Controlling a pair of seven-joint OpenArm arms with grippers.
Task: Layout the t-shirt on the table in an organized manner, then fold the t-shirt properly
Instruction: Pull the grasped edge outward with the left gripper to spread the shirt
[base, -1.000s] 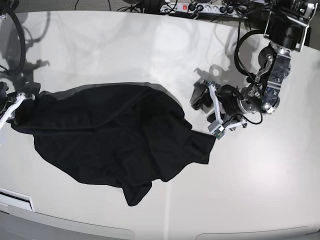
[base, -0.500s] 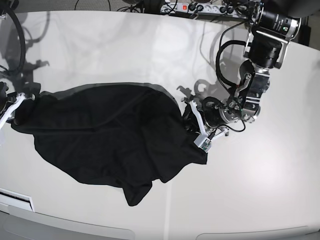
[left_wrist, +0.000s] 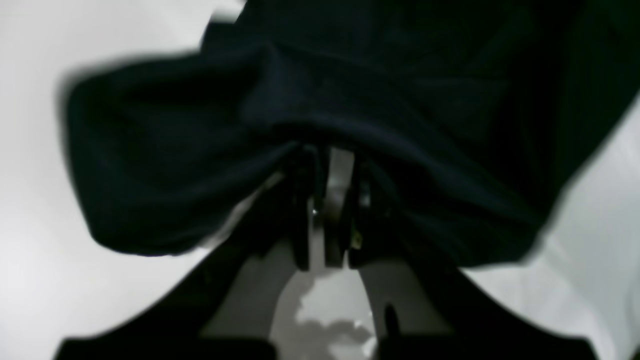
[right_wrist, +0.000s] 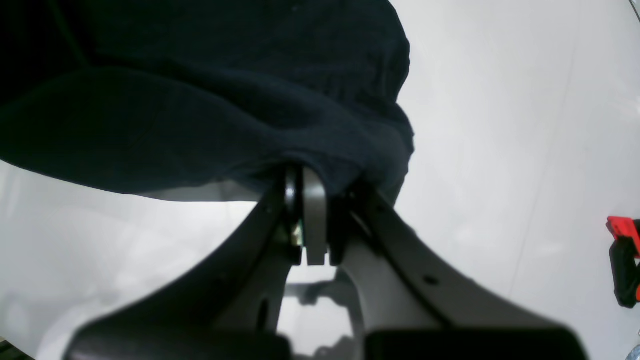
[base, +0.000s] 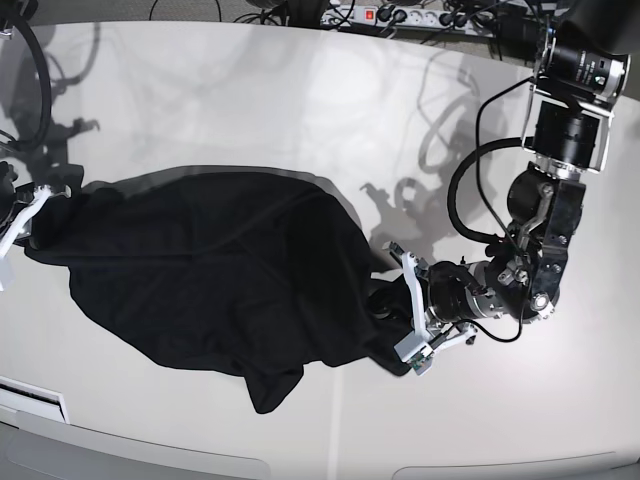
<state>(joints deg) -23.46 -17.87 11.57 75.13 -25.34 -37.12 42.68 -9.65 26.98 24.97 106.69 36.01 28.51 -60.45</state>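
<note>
The black t-shirt (base: 210, 280) lies crumpled and spread across the off-white table (base: 300, 110). My left gripper (base: 388, 308) is at the shirt's right edge, near the front, shut on a bunched fold of it. The left wrist view shows the closed fingers (left_wrist: 340, 200) with the t-shirt (left_wrist: 200, 150) gathered over the tips of my left gripper (left_wrist: 332, 157). My right gripper (base: 28, 208) is shut on the shirt's far left edge. In the right wrist view, my right gripper (right_wrist: 306, 175) pinches the t-shirt (right_wrist: 200, 110) well above the table.
A power strip (base: 385, 15) and cables lie along the table's back edge. A cable loop (base: 35, 90) hangs at the far left. A red and black object (right_wrist: 622, 260) sits at the right in the right wrist view. The table's curved front edge (base: 330, 465) runs below the shirt.
My left gripper went from open beside the shirt's right edge to shut on it. It then moved toward the table's front, dragging that edge along. The right arm has not moved.
</note>
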